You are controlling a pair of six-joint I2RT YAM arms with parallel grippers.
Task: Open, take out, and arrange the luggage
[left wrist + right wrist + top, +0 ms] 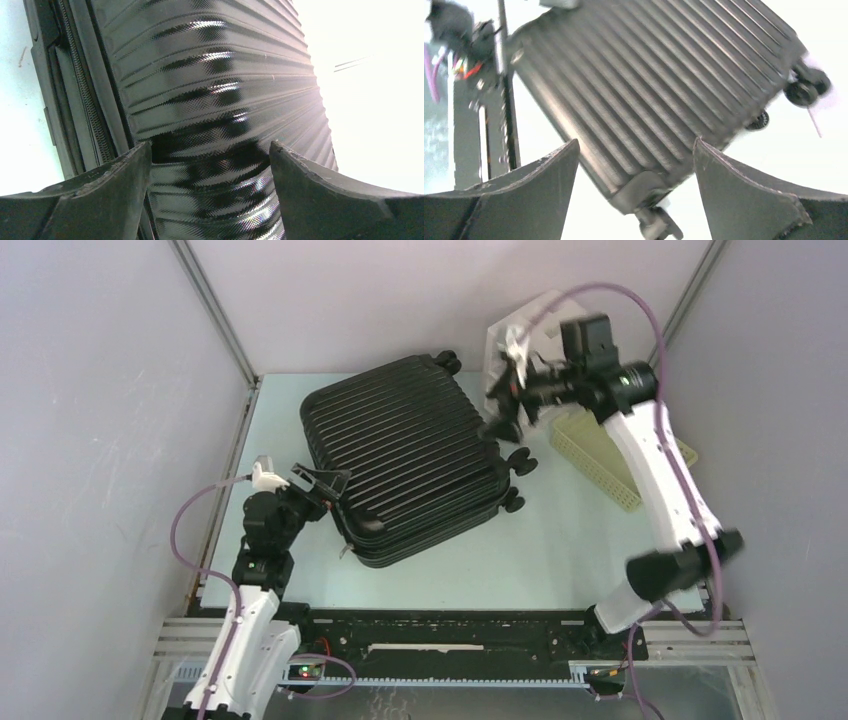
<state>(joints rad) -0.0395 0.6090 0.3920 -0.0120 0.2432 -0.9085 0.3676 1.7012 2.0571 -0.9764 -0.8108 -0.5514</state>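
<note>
The large black hard-shell suitcase with a ribbed shell [410, 455] lies closed and flat on the pale counter [560, 550], with its small black wheels [520, 462] along its right side. The left claw [322, 480] is at the suitcase's near-left edge, jaws spread wide and gripping nothing; whether it touches the shell is unclear. The right claw [503, 405] hangs above the suitcase's far-right edge by the wheels, also wide apart and empty. Only the left wrist view shows the zip seam [87, 100] beside the glossy ribs. Only the top view shows the pale yellow perforated basket [600, 465] to the right of the suitcase.
</note>
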